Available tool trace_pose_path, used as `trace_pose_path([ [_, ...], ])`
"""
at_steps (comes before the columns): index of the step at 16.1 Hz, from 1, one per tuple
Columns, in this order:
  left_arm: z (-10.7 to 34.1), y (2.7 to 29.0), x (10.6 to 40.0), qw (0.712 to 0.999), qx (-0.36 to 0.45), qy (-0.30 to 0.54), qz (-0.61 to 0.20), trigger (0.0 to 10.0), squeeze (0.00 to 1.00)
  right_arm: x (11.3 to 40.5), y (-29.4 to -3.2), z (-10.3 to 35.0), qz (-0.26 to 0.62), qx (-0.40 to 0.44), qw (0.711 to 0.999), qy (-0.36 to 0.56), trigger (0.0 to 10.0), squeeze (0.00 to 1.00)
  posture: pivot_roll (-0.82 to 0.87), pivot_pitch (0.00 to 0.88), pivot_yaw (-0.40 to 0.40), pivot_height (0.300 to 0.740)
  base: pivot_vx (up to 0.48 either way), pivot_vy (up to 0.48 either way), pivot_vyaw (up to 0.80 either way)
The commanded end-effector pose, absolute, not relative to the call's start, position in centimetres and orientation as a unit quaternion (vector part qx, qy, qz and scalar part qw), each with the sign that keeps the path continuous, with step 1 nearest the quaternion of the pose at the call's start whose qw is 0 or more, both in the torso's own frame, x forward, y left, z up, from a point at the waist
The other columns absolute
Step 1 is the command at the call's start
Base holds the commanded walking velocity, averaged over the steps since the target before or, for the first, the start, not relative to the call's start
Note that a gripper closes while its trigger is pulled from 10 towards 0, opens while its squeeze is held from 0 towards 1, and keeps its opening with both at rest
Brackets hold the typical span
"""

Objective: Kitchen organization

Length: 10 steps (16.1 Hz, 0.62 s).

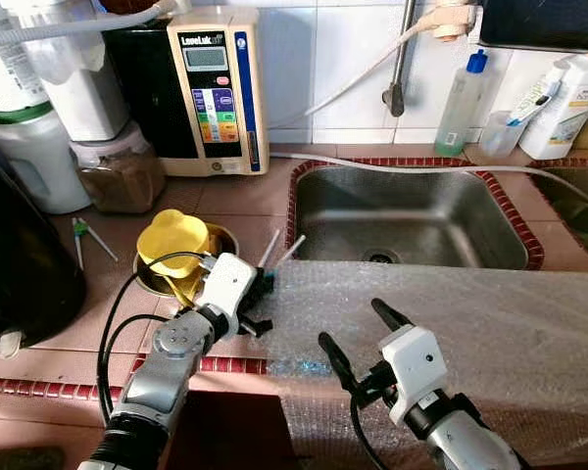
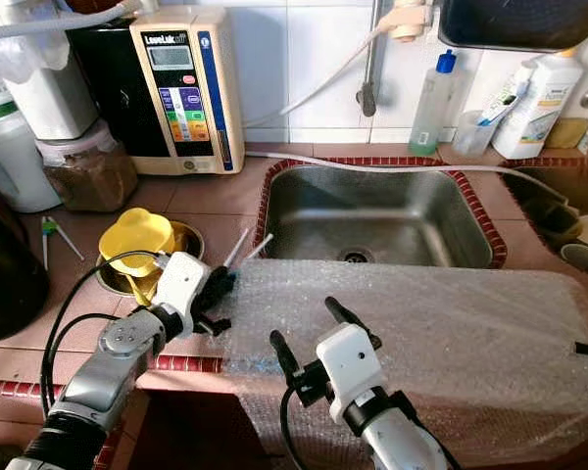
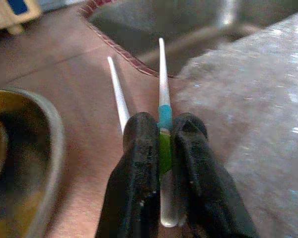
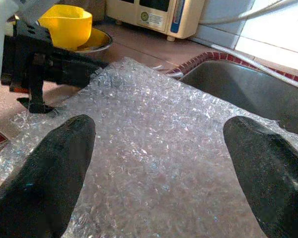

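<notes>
Right gripper [image 1: 358, 338] hovers fingers spread over the bubble wrap [image 1: 441, 323], which drapes past the counter's front edge and hides part of the sink [image 1: 402, 211]. Left gripper [image 3: 161, 148] is clamped on chopsticks [image 3: 161, 94] at the wrap's left edge, just beside a metal bowl [image 1: 220, 235] holding a yellow cup [image 1: 171, 238]; a teal-green band is visible between the fingers. Far counter crowded with appliances and bottles.

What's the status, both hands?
Left hand shut on chopsticks beside sink. Right hand open over bubble wrap.

Two white chopsticks [image 3: 161, 89] with teal-green band, beside sink rim
</notes>
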<state>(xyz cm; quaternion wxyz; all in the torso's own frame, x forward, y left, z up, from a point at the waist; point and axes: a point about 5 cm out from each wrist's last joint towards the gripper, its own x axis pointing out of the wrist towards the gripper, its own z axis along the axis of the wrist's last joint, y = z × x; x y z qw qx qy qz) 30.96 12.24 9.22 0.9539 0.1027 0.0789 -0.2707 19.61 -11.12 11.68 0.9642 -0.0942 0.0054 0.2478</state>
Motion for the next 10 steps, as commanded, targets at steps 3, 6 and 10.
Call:
trace_pose_path([
  [3, 8.8, 12.6, 30.7, 0.952, 0.118, 0.080, -0.272, 0.0, 0.00, 19.7, -11.0, 11.6, 0.250, -0.100, 0.963, 0.003, 10.0, 0.00, 0.05, 0.005, 0.065, 0.740, 0.000, 0.000, 0.00],
  [6, 9.1, 12.9, 31.1, 0.960, 0.111, 0.066, -0.250, 0.0, 0.00, 19.7, -11.0, 11.6, 0.248, -0.101, 0.963, 0.004, 10.0, 0.00, 0.05, 0.002, 0.066, 0.740, 0.000, 0.000, 0.00],
  [10, 10.3, 13.1, 31.8, 0.970, 0.102, 0.025, -0.221, 0.0, 0.00, 19.9, -11.2, 11.6, 0.247, -0.103, 0.963, 0.003, 10.0, 0.00, 0.04, 0.000, 0.065, 0.740, 0.000, 0.000, 0.00],
])
